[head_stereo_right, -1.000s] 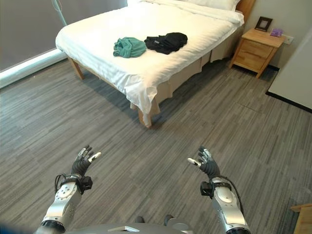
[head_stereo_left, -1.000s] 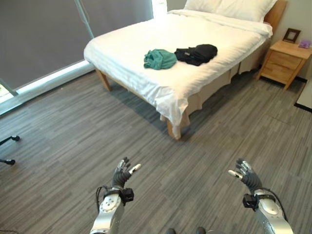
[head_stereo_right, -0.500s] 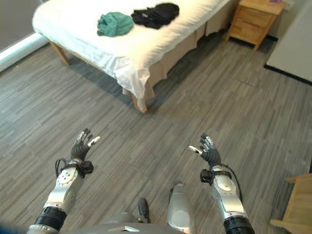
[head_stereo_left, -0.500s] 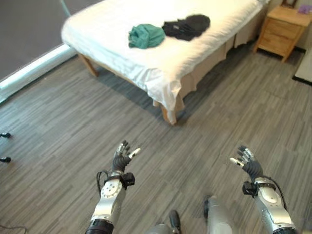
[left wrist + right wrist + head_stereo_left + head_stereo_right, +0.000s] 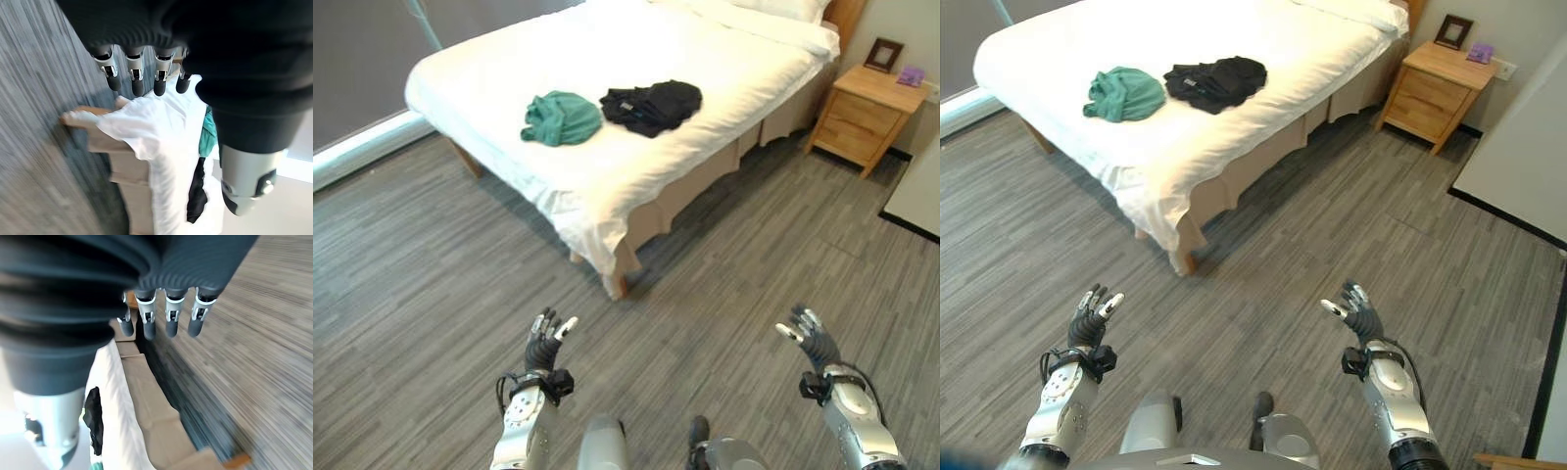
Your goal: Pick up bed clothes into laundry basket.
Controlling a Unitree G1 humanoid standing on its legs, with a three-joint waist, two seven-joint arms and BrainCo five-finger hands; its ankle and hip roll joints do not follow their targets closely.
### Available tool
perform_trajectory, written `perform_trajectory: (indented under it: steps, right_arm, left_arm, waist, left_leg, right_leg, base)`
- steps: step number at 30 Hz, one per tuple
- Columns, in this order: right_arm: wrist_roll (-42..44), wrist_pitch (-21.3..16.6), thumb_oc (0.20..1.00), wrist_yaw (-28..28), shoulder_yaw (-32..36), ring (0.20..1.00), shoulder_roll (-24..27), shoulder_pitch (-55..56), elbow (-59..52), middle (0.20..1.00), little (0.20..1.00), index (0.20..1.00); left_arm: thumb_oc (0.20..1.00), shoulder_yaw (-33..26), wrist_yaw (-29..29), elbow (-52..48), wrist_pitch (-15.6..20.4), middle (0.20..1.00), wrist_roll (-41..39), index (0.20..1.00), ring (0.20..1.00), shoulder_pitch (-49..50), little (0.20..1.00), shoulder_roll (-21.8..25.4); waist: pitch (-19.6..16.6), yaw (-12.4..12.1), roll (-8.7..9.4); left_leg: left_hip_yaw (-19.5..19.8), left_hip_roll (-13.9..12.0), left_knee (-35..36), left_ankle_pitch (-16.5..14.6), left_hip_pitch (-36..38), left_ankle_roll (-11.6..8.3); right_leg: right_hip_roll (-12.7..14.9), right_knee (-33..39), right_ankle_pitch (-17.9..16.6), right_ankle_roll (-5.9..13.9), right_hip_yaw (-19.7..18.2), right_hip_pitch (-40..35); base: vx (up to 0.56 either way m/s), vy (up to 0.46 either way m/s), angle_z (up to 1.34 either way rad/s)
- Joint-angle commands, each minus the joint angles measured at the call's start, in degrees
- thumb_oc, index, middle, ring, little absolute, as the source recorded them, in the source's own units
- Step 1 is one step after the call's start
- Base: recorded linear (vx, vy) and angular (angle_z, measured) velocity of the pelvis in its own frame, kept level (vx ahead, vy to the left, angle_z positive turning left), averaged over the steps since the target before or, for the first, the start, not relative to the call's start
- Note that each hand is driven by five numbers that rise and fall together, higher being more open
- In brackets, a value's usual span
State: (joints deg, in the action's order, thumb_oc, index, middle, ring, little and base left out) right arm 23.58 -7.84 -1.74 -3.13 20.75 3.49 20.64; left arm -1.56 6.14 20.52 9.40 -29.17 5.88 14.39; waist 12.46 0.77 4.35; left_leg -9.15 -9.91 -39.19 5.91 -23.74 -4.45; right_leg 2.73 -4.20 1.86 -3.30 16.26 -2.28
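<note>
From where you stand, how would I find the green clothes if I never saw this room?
Look for the big bed with the white sheet, standing on the grey wooden floor. Two small heaps of clothes lie on top of it, near the foot end. The green clothes are the crumpled teal heap nearer the window side; the black clothes lie just beside them, nearer the wooden nightstand.

bed (image 5: 636,176) head cut off at top edge, picture frame (image 5: 884,54) contents unreadable
</note>
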Motion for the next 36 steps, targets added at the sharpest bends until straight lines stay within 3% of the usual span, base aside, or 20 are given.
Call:
perform_trajectory:
  steps: [1, 2, 5, 10, 11, 12, 13, 14, 15, 16, 20, 21, 23, 25, 26, 28, 29, 32, 35, 36]
  right_arm:
    - [0.63, -2.7, 1.0, -0.46, 1.09, 1.0, 3.18, -0.12, -5.98, 1.0, 1.0, 1.0]
    - [-0.65, -2.61, 1.0, 0.07, 1.48, 1.0, 3.54, 0.69, -5.86, 1.0, 1.0, 1.0]
    - [-1.87, -2.39, 1.0, -0.16, 2.57, 1.0, 3.32, 0.67, -5.4, 1.0, 1.0, 1.0]
    - [-2.97, -2.13, 1.0, 0.13, 3.73, 1.0, 1.14, 1.48, -4.71, 1.0, 1.0, 1.0]
    - [-3.65, -1.72, 1.0, 0.25, 3.92, 1.0, 0.64, 1.16, -4.25, 1.0, 1.0, 1.0]
    - [-4.12, -1.68, 1.0, 0.46, 3.63, 1.0, 0.76, 0.75, -4.48, 1.0, 1.0, 1.0]
    - [-4.12, -1.68, 1.0, 0.46, 3.64, 1.0, 0.77, 0.75, -4.47, 1.0, 1.0, 1.0]
    - [-7.47, -1.2, 1.0, 1.28, 3.5, 1.0, 2.48, 0.16, -5.33, 1.0, 1.0, 1.0]
    - [-7.47, -1.2, 1.0, 1.28, 3.51, 1.0, 2.48, 0.16, -5.33, 1.0, 1.0, 1.0]
    - [-7.18, -1.17, 1.0, 0.76, 4.7, 1.0, 3.84, -0.26, -5.42, 1.0, 1.0, 1.0]
    - [-6.65, -1.5, 1.0, -0.68, 8.29, 1.0, 6.24, -0.37, -5.46, 1.0, 1.0, 1.0]
    - [-6.65, -1.5, 1.0, -0.68, 8.3, 1.0, 6.23, -0.36, -5.47, 1.0, 1.0, 1.0]
    - [-7.6, -1.65, 1.0, -1.67, 10.83, 1.0, 8.05, 0.12, -4.53, 1.0, 1.0, 1.0]
    - [-7.48, -1.74, 1.0, -1.99, 11.32, 1.0, 8.14, 0.03, -4.53, 1.0, 1.0, 1.0]
    - [-7.0, -2.16, 1.0, -2.24, 11.5, 1.0, 8.14, -1.13, -4.22, 1.0, 1.0, 1.0]
    - [-7.24, -1.97, 1.0, -1.7, 11.15, 1.0, 8.54, -1.39, -4.13, 1.0, 1.0, 1.0]
    - [-8.44, -2.01, 1.0, -1.84, 10.36, 1.0, 10.34, -3.13, -3.81, 1.0, 1.0, 1.0]
    - [-8.46, -1.44, 1.0, -3.17, 10.15, 1.0, 14.66, -6.17, -2.18, 1.0, 1.0, 1.0]
    - [-11.5, 0.1, 1.0, -3.96, 11.85, 1.0, 21.04, -6.9, -1.5, 1.0, 1.0, 1.0]
    - [-11.5, 0.1, 1.0, -3.95, 11.86, 1.0, 21.04, -6.89, -1.51, 1.0, 1.0, 1.0]
  left_arm:
    - [1.0, -0.65, -0.01, -3.36, 3.08, 1.0, -1.27, 1.0, 1.0, -3.09, 1.0, 3.57]
    - [1.0, -1.14, 0.14, -1.87, 3.25, 1.0, -1.04, 1.0, 1.0, -3.37, 1.0, 3.43]
    - [1.0, -2.78, 0.26, -1.79, 3.47, 1.0, -1.25, 1.0, 1.0, -3.07, 1.0, 2.79]
    - [1.0, -5.23, 0.82, -1.8, 3.5, 1.0, 0.55, 1.0, 1.0, -1.83, 1.0, 3.43]
    - [1.0, -6.12, 1.57, -2.31, 3.44, 1.0, 1.32, 1.0, 1.0, -1.68, 1.0, 3.86]
    - [1.0, -6.38, 1.49, -2.7, 3.22, 1.0, 1.11, 1.0, 1.0, -1.89, 1.0, 3.97]
    - [1.0, -6.38, 1.49, -2.7, 3.21, 1.0, 1.11, 1.0, 1.0, -1.89, 1.0, 3.96]
    - [1.0, -6.01, 1.17, -2.87, 3.07, 1.0, 1.79, 1.0, 1.0, -2.27, 1.0, 4.74]
    - [1.0, -6.0, 1.17, -2.87, 3.08, 1.0, 1.79, 1.0, 1.0, -2.28, 1.0, 4.73]
    - [1.0, -5.13, 0.85, -2.22, 3.44, 1.0, 1.71, 1.0, 1.0, -3.16, 1.0, 5.32]
    - [1.0, -4.47, -0.25, -2.21, 3.36, 1.0, -0.37, 1.0, 1.0, -2.79, 1.0, 5.38]
    - [1.0, -4.46, -0.25, -2.21, 3.36, 1.0, -0.38, 1.0, 1.0, -2.8, 1.0, 5.38]
    - [1.0, -3.55, -0.99, -0.98, 3.38, 1.0, 0.28, 1.0, 1.0, -3.45, 1.0, 5.78]
    - [1.0, -3.44, -0.82, -1.43, 3.41, 1.0, 0.73, 1.0, 1.0, -3.36, 1.0, 5.9]
    - [1.0, -3.68, -0.69, -1.64, 3.55, 1.0, 1.32, 1.0, 1.0, -2.57, 1.0, 5.94]
    - [1.0, -4.07, -1.06, -1.54, 3.23, 1.0, 1.4, 1.0, 1.0, -1.97, 1.0, 6.03]
    - [1.0, -4.27, -1.27, 0.68, 2.94, 1.0, -0.36, 1.0, 1.0, -2.2, 1.0, 5.37]
    - [1.0, -2.66, -2.01, 1.02, 2.65, 1.0, -3.93, 1.0, 1.0, -3.57, 1.0, 4.54]
    - [1.0, -0.19, -3.0, 0.67, 1.38, 1.0, -3.21, 1.0, 1.0, -3.84, 1.0, 4.73]
    - [1.0, -0.18, -3.0, 0.67, 1.38, 1.0, -3.21, 1.0, 1.0, -3.84, 1.0, 4.73]
  waist:
    - [1.99, -0.52, -2.57]
    - [1.08, -1.71, -3.83]
    - [-1.09, -2.76, -4.63]
    - [-4.96, -3.64, -2.58]
    - [-4.31, -3.79, -2.29]
    - [-3.52, -3.78, -3.05]
    - [-3.58, -3.86, -3.09]
    - [-1.49, -1.79, -4.44]
    - [-1.57, -1.85, -4.46]
    - [-0.42, 0.68, -4.68]
    - [-1.23, 2.52, -2.64]
    - [-1.23, 2.61, -2.7]
    - [-2.44, 4.21, -1.19]
    - [-2.71, 3.98, -0.89]
    - [-3.15, 2.53, -0.06]
    - [-3.56, 2.26, 0.19]
    - [-3.22, 1.23, 0.35]
    - [-0.75, 0.34, 2.25]
    - [-0.76, 0.64, 2.0]
    - [-0.77, 0.63, 2.01]
  left_leg:
    - [-2.15, -0.09, 14.65, 3.42, 9.43, -1.95]
    - [-2.88, 3.77, 29.1, 5.05, 9.44, -1.36]
    - [-4.45, 5.97, 36.82, 8.6, 9.13, -1.87]
    - [-5.26, 8.56, 35.63, 3.53, 13.66, 2.39]
    - [-6.86, 10.15, 36.39, 0.58, 17.66, 5.21]
    - [-7.37, 9.83, 36.92, -0.36, 19.53, 6.27]
    - [-7.44, 9.77, 36.91, -0.36, 19.47, 6.26]
    - [-4.84, 9.01, 38.15, -2.13, 23.94, 7.03]
    - [-4.89, 8.98, 38.14, -2.13, 23.85, 7.03]
    - [-1.53, 8.82, 39.54, -2.69, 27.39, 6.67]
    - [3.46, 9.02, 41.09, -5.28, 30.97, 4.01]
    - [3.56, 8.96, 41.11, -5.16, 30.92, 4.0]
    - [8.49, 8.24, 43.21, -7.38, 34.06, 2.63]
    - [9.37, 7.56, 43.29, -7.72, 34.73, 2.21]
    - [9.64, 6.09, 42.34, -7.96, 35.33, 1.25]
    - [10.17, 4.99, 41.75, -8.12, 35.31, 0.57]
    - [8.78, 0.12, 32.44, -2.16, 31.38, -2.79]
    - [7.33, -0.62, 19.73, 0.54, 23.47, -1.53]
    - [-1.26, -0.4, 24.63, -1.48, 20.51, -0.79]
    - [-1.27, -0.38, 24.67, -1.46, 20.53, -0.78]
  right_leg:
    - [2.9, 4.67, -1.48, 6.26, -4.08, -2.7]
    - [1.61, 5.34, 0.6, 7.13, -4.92, -6.24]
    - [0.54, 6.11, 2.9, 7.89, -6.42, -12.09]
    - [5.01, -0.32, 1.34, 11.05, -8.06, -13.29]
    - [8.52, -17.93, -9.3, 13.16, -8.0, -6.93]
    - [8.7, -26.06, -13.46, 13.66, -8.63, -3.5]
    - [8.65, -26.05, -13.5, 13.65, -8.71, -3.4]
    - [5.48, -35.45, -11.74, 13.34, -10.07, 5.41]
    - [5.45, -35.46, -11.76, 13.33, -10.12, 5.53]
    - [2.83, -32.54, -8.06, 12.56, -12.02, 11.16]
    - [7.53, -9.36, -7.77, 12.65, -14.55, 10.13]
    - [7.49, -8.79, -8.16, 12.63, -14.38, 9.85]
    - [6.12, 3.1, -9.82, 15.55, -23.8, 9.59]
    - [6.36, 3.71, -10.87, 15.78, -22.83, 9.48]
    - [7.61, 3.19, -11.98, 15.62, -18.14, 8.48]
    - [7.36, 3.28, -10.64, 15.18, -17.14, 7.83]
    - [5.69, 1.4, -7.73, 12.7, -13.24, 5.04]
    - [5.81, 2.31, -6.64, 9.76, -8.93, 1.77]
    - [6.0, 3.24, -4.86, 9.98, -5.09, -0.56]
    - [6.02, 3.23, -4.85, 9.99, -5.1, -0.55]
  base:
    - [0.82, 0.021, -0.34]
    - [0.45, 0.017, -0.39]
    - [0.72, 0.03, -0.28]
    - [0.56, 0.114, -0.35]
    - [0.32, 0.252, -0.44]
    - [0.33, 0.251, -0.4]
    - [0.36, 0.169, 0.05]
    - [0.26, 0.081, 0.24]
    - [0.54, 0.044, 0.75]
    - [0.45, -0.107, 0.94]
    - [0.44, -0.205, 1.42]
    - [0.38, -0.186, 0.88]
    - [0.5, -0.326, 0.69]
    - [0.35, -0.315, 1.2]
    - [0.26, -0.326, 1.17]
    - [0.26, -0.408, 0.79]
    - [0.2, -0.466, 0.41]
    - [0.1, -0.416, 0.52]
    - [0.1, -0.168, 0.82]
    - [0.1, -0.1, 0.73]
